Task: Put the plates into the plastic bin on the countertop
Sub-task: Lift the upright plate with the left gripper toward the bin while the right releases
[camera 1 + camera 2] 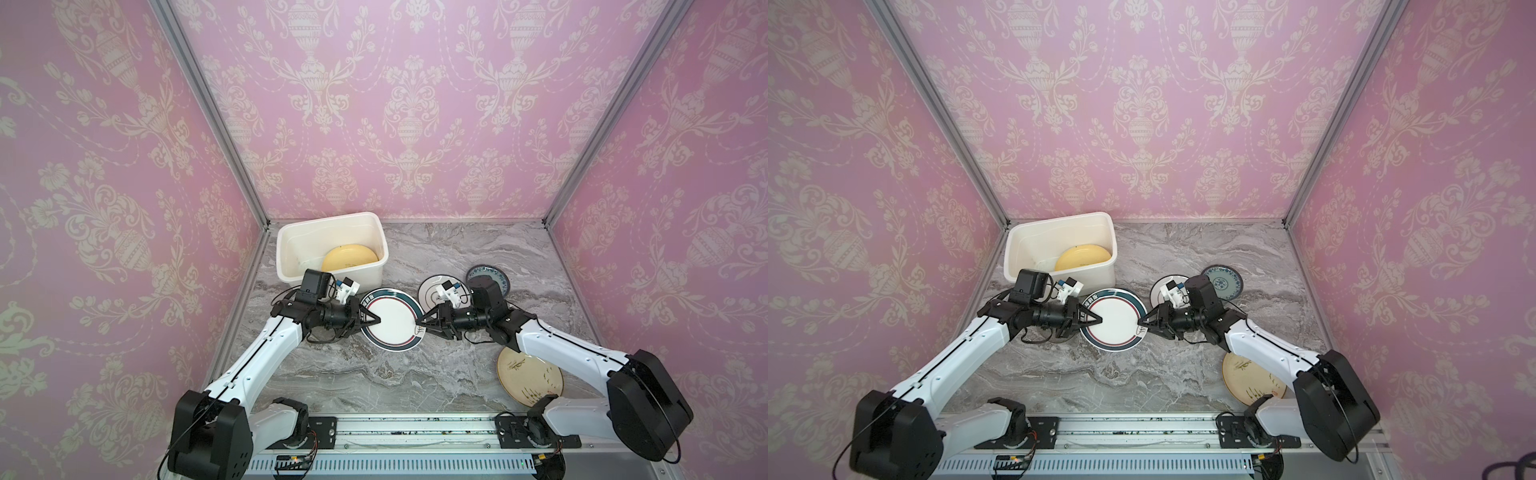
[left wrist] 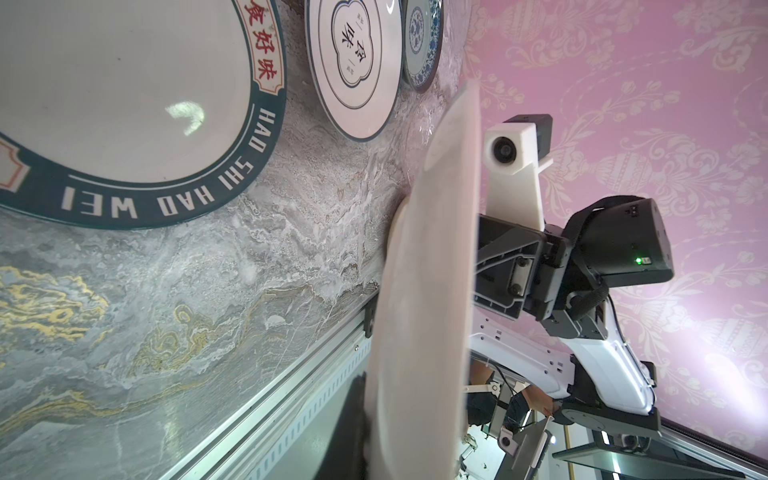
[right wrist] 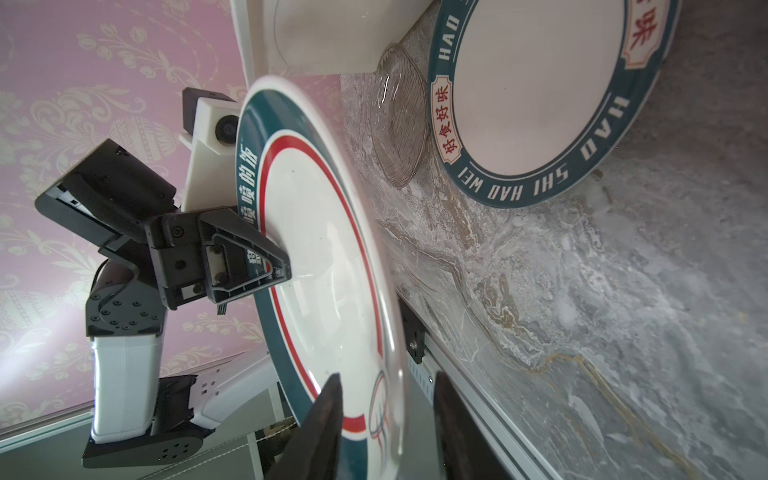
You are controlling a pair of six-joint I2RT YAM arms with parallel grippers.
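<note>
A white plate with a teal and red rim (image 1: 392,322) (image 3: 324,266) hangs tilted above the countertop (image 1: 457,253) between both grippers. My left gripper (image 1: 377,320) is shut on its left rim; in the left wrist view the plate shows edge-on (image 2: 428,291). My right gripper (image 1: 419,323) (image 3: 388,399) is open, its fingers (image 3: 330,399) straddling the right rim with a gap. The plastic bin (image 1: 330,219) stands at the back left with a yellow plate (image 1: 351,258) inside.
A teal-rimmed lettered plate (image 3: 540,83) lies under the held one, with a clear glass plate (image 3: 399,124) beside the bin. A white dark-rimmed plate (image 1: 432,286), a blue-patterned plate (image 1: 490,276) and a cream plate (image 1: 528,380) lie on the right.
</note>
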